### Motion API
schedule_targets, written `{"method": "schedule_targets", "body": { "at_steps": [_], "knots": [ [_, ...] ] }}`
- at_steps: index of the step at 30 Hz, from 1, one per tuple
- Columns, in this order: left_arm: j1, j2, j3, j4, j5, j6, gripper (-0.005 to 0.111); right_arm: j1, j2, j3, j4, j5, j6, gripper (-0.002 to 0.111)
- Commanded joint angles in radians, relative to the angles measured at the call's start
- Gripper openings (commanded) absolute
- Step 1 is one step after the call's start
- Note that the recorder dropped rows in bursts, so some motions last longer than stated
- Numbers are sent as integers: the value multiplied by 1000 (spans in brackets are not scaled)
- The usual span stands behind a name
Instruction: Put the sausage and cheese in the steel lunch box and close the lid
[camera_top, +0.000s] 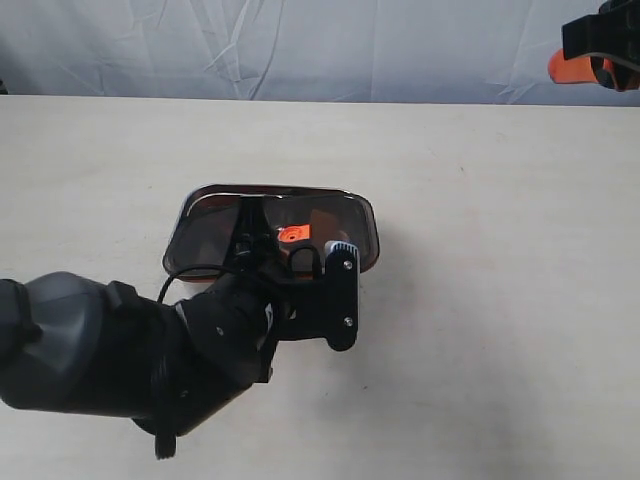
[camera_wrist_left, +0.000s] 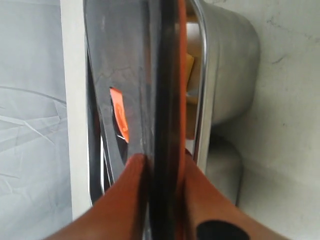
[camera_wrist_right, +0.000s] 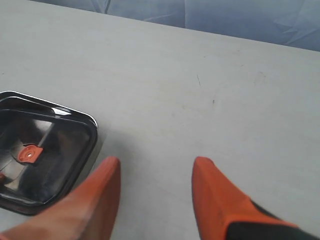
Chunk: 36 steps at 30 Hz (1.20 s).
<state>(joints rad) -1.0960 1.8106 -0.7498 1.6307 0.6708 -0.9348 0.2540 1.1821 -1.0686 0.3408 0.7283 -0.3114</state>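
The dark translucent lid (camera_top: 215, 228) with its small orange tab (camera_top: 290, 234) lies over the steel lunch box (camera_wrist_left: 231, 65), hiding most of it in the exterior view. My left gripper (camera_wrist_left: 162, 159) is shut on the lid's black rim (camera_wrist_left: 167, 75) at the near edge. In the left wrist view a gap shows between the lid's orange seal and the box rim. A piece of the yellow cheese (camera_wrist_left: 190, 67) shows through that gap, inside the box. The sausage is hidden. My right gripper (camera_wrist_right: 156, 162) hangs open and empty over bare table, off to the far right (camera_top: 592, 60).
The pale table (camera_top: 500, 300) spreads all round the box. A wrinkled grey cloth backdrop (camera_top: 320, 45) runs along the far edge. My left arm's bulky wrist (camera_top: 200, 345) covers the table in front of the box.
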Motion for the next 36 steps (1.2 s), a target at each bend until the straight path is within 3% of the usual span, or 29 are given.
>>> {"method": "schedule_targets", "body": {
  "at_steps": [1,9,36],
  "knots": [
    [-2,20,13,-123,-112,-5,17,-7,-1,-4,3,5,0,45],
    [-2,20,13,-130,-110,-5,37,-7,-1,-4,5,14,0,45],
    [-2,20,13,-132,1,51,41,-7,-1,-4,7,22,0,45]
  ]
}}
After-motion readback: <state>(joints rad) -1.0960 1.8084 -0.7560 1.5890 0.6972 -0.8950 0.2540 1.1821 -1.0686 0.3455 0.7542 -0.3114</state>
